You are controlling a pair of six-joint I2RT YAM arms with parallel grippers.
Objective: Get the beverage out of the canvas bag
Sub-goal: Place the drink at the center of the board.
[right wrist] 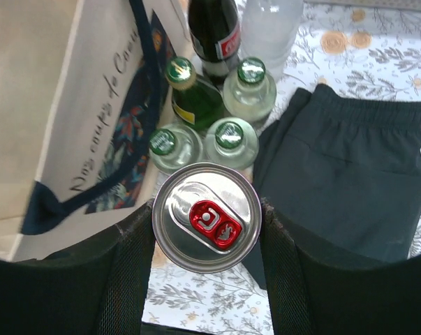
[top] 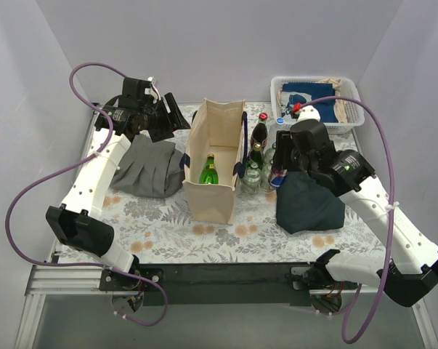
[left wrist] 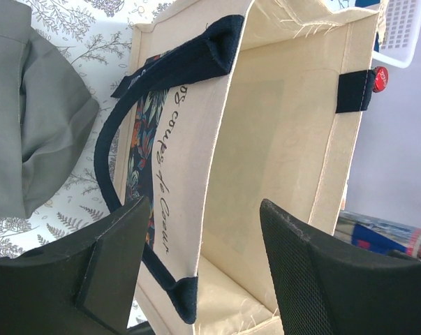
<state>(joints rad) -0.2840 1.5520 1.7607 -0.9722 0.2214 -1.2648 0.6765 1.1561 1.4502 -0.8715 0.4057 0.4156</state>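
— Where?
— Green bottle (top: 208,171), upright inside canvas bag (top: 217,123). Likely glass: heavy, slick, breakable. Best pinched at the neck.
— Hands?
— Left hand (left wrist: 204,206) spread, empty, beside the rim. Right hand (right wrist: 207,209) clamped on can (right wrist: 205,218).

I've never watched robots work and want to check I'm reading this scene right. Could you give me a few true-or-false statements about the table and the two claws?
1. A green bottle stands inside the canvas bag. True.
2. The left gripper holds that bottle. False: it is open and empty, beside the bag's top edge.
3. The right gripper has its fingers on either side of a can with a red tab. True.
4. The white basket sits at the table's left. False: it is at the back right.
5. The bag lies flat. False: it stands upright, mouth open.
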